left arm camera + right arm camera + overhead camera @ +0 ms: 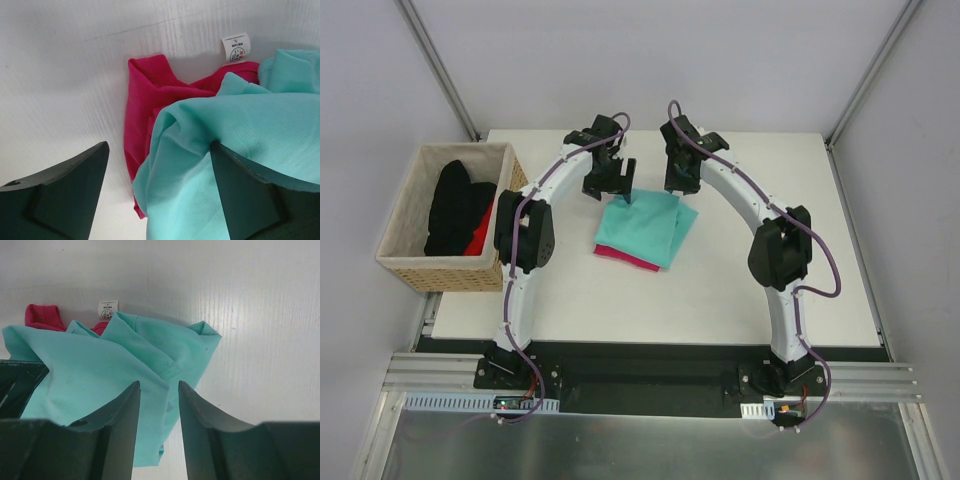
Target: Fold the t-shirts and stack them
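Note:
The teal t-shirt [648,225] lies folded on top of the pink t-shirt [632,260] at the middle of the table, with the pink one showing along its near edge. In the left wrist view the teal shirt [225,150] covers most of the pink shirt [150,95], whose white neck label [236,48] lies on the table. My left gripper [159,145] stands wide open over the teal shirt's far left corner. My right gripper [158,385] stands partly open over the teal shirt [100,365] at its far right corner, nothing between its fingers.
A wicker basket [440,270] stands at the table's left edge, holding a black garment [455,205] and a bit of red cloth [485,235]. The white table [740,300] ends at walls behind and to the right.

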Action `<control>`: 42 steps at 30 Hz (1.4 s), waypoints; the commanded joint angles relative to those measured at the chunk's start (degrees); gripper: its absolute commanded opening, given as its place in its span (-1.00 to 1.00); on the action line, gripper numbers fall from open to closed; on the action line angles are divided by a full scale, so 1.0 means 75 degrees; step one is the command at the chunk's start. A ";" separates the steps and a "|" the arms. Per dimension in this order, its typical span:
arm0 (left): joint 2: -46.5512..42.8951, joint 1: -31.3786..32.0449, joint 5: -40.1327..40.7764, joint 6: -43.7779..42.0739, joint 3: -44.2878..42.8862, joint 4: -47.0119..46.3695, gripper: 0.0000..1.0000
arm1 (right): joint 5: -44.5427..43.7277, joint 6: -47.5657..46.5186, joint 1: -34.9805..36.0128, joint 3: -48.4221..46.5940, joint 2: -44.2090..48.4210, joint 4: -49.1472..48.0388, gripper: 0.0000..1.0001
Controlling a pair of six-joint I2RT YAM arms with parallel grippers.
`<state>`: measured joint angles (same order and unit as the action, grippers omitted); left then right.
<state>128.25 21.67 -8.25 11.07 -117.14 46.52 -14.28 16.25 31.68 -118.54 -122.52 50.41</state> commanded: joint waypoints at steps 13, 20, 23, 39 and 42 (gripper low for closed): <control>-0.2380 -0.0007 0.1065 0.0445 0.1368 0.0043 0.78 | -0.0124 -0.0420 0.0428 0.0160 0.0925 -0.0135 -0.57; -0.3304 0.0005 0.1474 0.0738 0.2141 -0.0051 0.81 | 0.0216 -0.0503 0.0627 0.0171 0.0855 -0.0159 -0.63; -0.3796 0.0005 0.1557 0.0856 0.2434 -0.0121 0.82 | 0.0556 -0.0386 0.0639 0.0685 0.0925 -0.0533 -0.71; -0.5486 0.0005 0.1944 0.0985 0.3490 -0.0086 0.93 | 0.1565 0.0189 0.0569 0.0665 0.0036 -0.1097 -0.75; -0.5650 0.0005 0.2002 0.0985 0.3677 -0.0028 0.93 | 0.1635 0.0247 0.0534 0.0630 -0.0105 -0.1108 -0.75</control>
<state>89.03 21.69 4.95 17.39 -91.18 45.47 -3.68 16.62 36.21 -111.13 -122.28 42.83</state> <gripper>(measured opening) 0.961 0.125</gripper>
